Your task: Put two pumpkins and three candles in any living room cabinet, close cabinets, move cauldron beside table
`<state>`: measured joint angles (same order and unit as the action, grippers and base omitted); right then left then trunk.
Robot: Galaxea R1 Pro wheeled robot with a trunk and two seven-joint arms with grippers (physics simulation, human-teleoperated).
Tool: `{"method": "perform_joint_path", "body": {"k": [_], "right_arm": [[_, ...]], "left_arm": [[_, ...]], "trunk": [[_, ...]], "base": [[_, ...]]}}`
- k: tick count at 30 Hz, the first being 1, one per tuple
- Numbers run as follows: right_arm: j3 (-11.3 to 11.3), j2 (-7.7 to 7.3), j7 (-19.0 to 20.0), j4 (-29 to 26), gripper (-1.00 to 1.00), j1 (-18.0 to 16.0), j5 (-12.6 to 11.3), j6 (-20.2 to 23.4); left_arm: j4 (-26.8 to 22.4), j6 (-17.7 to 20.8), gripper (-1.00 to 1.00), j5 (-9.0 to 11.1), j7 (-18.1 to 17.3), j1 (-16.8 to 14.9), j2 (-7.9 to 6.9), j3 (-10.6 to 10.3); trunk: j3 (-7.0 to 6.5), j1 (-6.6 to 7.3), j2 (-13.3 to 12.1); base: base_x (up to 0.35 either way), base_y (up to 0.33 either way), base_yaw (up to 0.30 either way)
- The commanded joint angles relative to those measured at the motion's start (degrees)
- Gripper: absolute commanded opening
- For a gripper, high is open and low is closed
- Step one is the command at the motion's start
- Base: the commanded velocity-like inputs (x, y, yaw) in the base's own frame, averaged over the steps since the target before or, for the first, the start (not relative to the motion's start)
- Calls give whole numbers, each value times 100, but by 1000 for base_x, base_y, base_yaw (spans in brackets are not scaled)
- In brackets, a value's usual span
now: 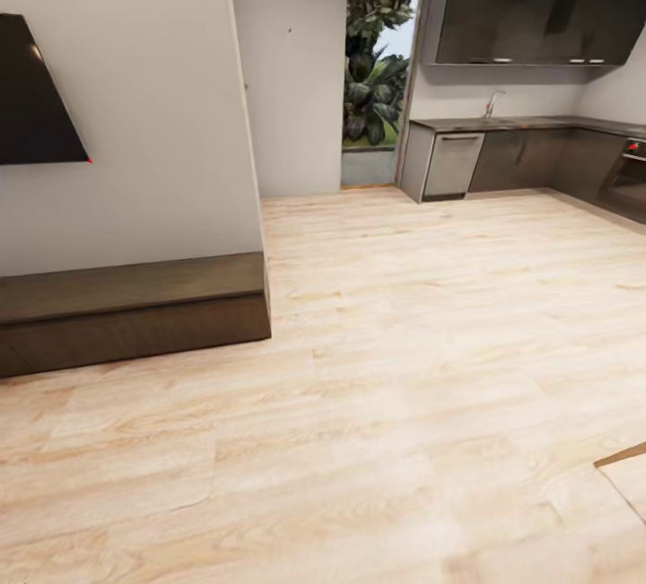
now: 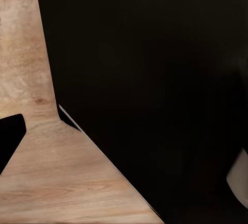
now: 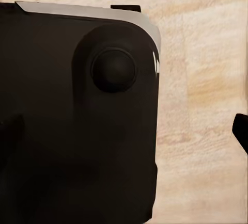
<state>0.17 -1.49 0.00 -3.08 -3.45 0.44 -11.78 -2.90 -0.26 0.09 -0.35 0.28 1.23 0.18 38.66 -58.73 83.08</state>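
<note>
Cabinet (image 1: pixel 126 310) sits closed against the wall under the TV (image 1: pixel 36 100); wood floor (image 1: pixel 404 369) bare, kitchen units (image 1: pixel 529 158) beyond. Cannot tell either end effector's state.

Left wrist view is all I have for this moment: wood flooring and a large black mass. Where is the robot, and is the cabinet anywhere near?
Observer: The head view shows the long low cabinet against the wall at the left, below the TV.
Reviewer: Is it open?
Observer: Its front looks flush, with no drawer pulled out in the part that shows.
Reviewer: What lies ahead?
Observer: The wood floor runs on to the dark kitchen units at the far right, beside a glass door with plants behind it.
</note>
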Motion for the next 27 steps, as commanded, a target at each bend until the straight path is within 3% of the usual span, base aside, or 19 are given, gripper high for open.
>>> {"method": "perform_joint_path", "body": {"k": [1, 27], "right_arm": [[0, 0, 0, 0, 100, 1, 0, 0], [9, 8, 0, 6, 100, 0, 9, 0]], "left_arm": [[0, 0, 100, 0, 0, 3, 0, 0], [0, 0, 100, 0, 3, 7, 0, -9]], "trunk": [[0, 0, 0], [0, 0, 0]], "base": [[334, -5, 288], [323, -132, 288]]}}
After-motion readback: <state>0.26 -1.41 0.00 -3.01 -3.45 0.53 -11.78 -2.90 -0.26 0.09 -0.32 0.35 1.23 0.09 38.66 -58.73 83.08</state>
